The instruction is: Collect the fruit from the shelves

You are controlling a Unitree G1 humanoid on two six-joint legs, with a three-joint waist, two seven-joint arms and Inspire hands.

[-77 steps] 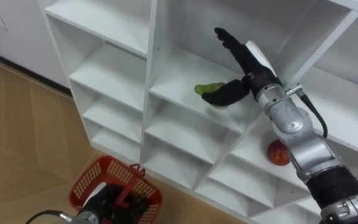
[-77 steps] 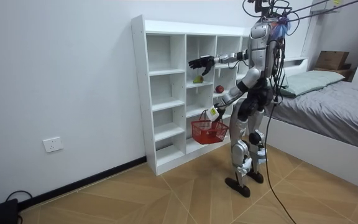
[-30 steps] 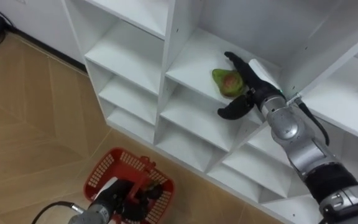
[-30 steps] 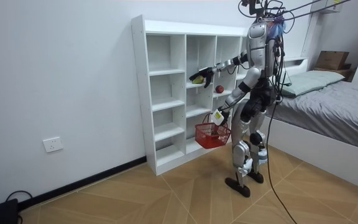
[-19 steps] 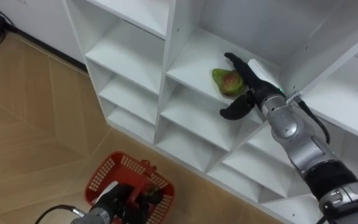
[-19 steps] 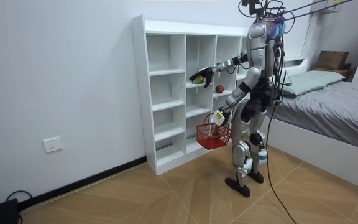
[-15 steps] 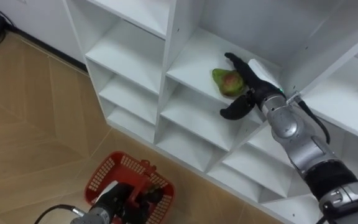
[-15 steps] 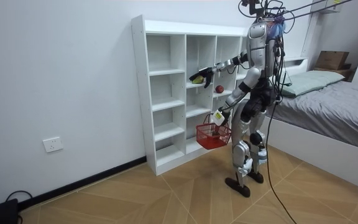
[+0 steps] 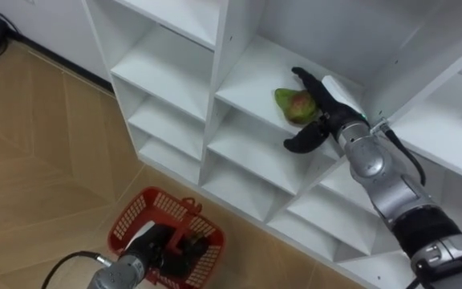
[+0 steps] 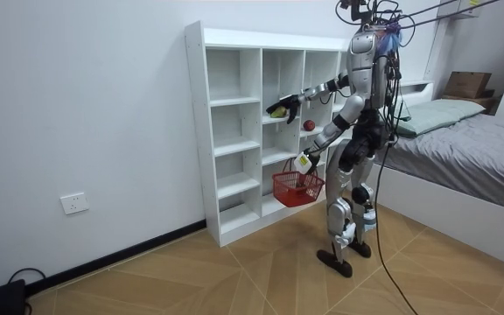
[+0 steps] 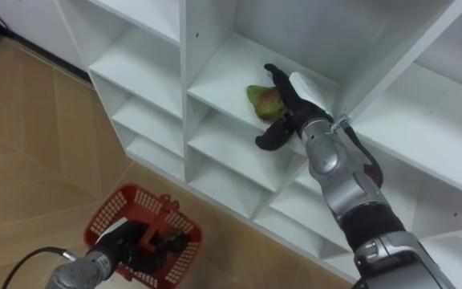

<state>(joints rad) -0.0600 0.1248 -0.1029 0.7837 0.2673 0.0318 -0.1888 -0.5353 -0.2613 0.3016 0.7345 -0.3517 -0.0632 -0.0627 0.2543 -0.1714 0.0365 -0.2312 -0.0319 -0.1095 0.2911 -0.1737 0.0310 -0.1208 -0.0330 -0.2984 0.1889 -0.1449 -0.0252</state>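
Note:
A green fruit with a red blush (image 9: 292, 104) lies on a middle shelf of the white closet (image 9: 215, 48). My right hand (image 9: 328, 106) reaches into that compartment. Its straight fingers rest against the fruit's right side and its thumb (image 9: 299, 144) hangs spread below the shelf edge, so the hand is open. My left hand (image 9: 146, 250) is shut on the handle of a red basket (image 9: 125, 222), held low in front of the bottom shelves. In the room view a red apple (image 10: 308, 125) sits one compartment further towards the room view's right, slightly lower than the fruit (image 10: 277, 112).
I stand facing the closet (image 10: 234, 131) on a wooden floor (image 9: 30, 160). A bed (image 10: 471, 140) stands behind me at the room view's right. The other closet compartments in view hold nothing.
Since 2.6 s ago my right hand came down from above the shelf to the fruit. In the last half second the basket rose slightly; the right hand stayed put.

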